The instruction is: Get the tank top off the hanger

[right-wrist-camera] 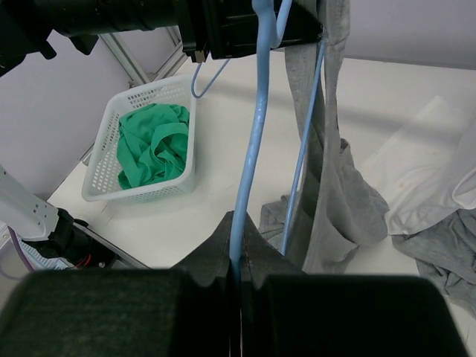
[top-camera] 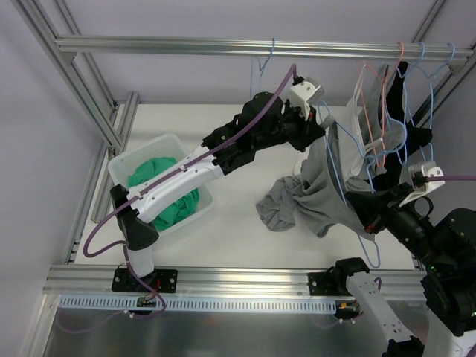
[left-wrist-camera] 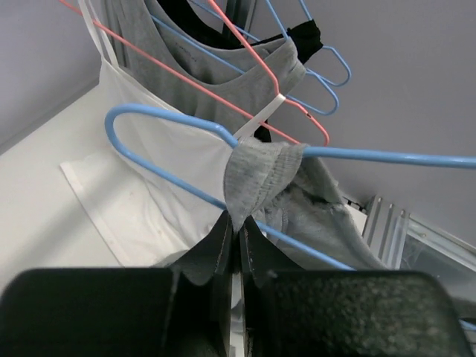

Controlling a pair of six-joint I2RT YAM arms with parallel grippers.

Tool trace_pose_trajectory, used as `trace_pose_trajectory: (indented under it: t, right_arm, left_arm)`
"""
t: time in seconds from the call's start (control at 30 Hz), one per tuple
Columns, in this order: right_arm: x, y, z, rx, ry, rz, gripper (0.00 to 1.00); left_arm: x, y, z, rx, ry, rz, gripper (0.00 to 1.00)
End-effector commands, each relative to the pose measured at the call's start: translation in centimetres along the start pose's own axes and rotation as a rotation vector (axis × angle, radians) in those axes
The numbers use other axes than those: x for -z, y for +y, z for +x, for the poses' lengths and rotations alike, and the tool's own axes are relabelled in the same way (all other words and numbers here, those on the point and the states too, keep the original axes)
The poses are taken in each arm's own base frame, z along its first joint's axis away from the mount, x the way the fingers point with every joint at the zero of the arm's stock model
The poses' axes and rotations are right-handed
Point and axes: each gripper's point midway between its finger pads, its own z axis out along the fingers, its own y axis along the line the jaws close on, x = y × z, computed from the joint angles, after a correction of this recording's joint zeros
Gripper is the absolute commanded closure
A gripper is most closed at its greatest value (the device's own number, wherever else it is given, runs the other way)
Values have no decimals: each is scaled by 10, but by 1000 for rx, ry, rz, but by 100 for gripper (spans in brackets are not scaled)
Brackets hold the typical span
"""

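My L gripper (left-wrist-camera: 238, 249): jaws pinched on grey tank top (left-wrist-camera: 260, 175) strap. R gripper (right-wrist-camera: 238, 279): clamped on blue hanger (right-wrist-camera: 254, 149), by table (top-camera: 230, 223) rt edge.

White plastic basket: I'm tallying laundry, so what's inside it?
A crumpled green garment fills the white perforated plastic basket; whatever lies beneath that cloth is covered.

Matt grey cloth tank top (left-wrist-camera: 256, 175), glossy blue hanger (left-wrist-camera: 387, 155)

White table (top-camera: 242, 181) with basket (top-camera: 145, 147), clothes (right-wrist-camera: 424, 186)
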Motion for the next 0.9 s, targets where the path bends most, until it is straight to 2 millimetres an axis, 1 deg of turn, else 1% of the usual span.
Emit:
trace_pose_trajectory:
  t: [0.0, 0.03, 0.07, 0.1, 0.13, 0.17, 0.2, 0.23, 0.27, 0.3, 0.37, 0.4, 0.5, 0.57, 0.7, 0.73, 0.77, 0.8, 0.83, 0.87]
  right_arm:
    - [1, 6, -13, 33, -52, -26, 100]
    - [-1, 4, -11, 40, -48, -22, 100]
    - [-4, 0, -6, 40, -28, -14, 100]
    - [-6, -1, -3, 46, -15, -13, 100]
    - [-7, -2, 0, 64, -2, -20, 100]
    - [-7, -1, 4, 70, 16, -30, 100]
    - [-7, 5, 10, 78, 35, -70, 100]
    - [-6, 9, 13, 94, 45, -99, 100]
    - [-4, 10, 16, 124, 49, -117, 100]
    - [1, 19, 21, 143, 48, -169, 100]
    - [8, 25, 26, 187, 41, -209, 100]
    - [16, 32, 28, 209, 19, -236, 100]
    - [25, 37, 32, 251, -3, -268, 100]
    - [36, 42, 33, 283, -28, -301, 100]
    - [55, 42, 26, 353, -112, -280, 100]
    - [58, 38, 21, 351, -141, -240, 100]
    - [63, 37, 13, 352, -195, -217, 100]
    - [63, 31, 7, 344, -226, -175, 100]
    - [64, 28, 4, 338, -249, -154, 100]
    - [69, 28, -6, 347, -316, -140, 100]
  left_arm:
    - [19, -8, -50, -24, -142, -12, 100]
    - [23, -7, -52, -24, -148, -25, 100]
    - [32, -6, -61, -22, -168, -41, 100]
    - [35, 0, -58, -14, -168, -76, 100]
    - [40, 12, -61, -4, -183, -155, 100]
    - [52, 19, -69, 9, -208, -206, 100]
    - [56, 31, -63, 26, -207, -271, 100]
    - [66, 53, -66, 42, -232, -402, 100]
    - [80, 62, -71, 54, -255, -462, 100]
    - [85, 73, -67, 65, -256, -519, 100]
    - [101, 87, -71, 75, -279, -601, 100]
    - [105, 92, -70, 80, -281, -625, 100]
    - [116, 102, -73, 88, -291, -665, 100]
    - [118, 103, -74, 88, -290, -657, 100]
    - [113, 86, -75, 88, -271, -543, 100]
    - [105, 71, -72, 82, -249, -445, 100]
    - [105, 58, -73, 75, -241, -371, 100]
    - [100, 44, -70, 62, -234, -289, 100]
    - [94, 18, -66, 51, -215, -137, 100]
    - [99, 3, -69, 49, -229, -64, 100]
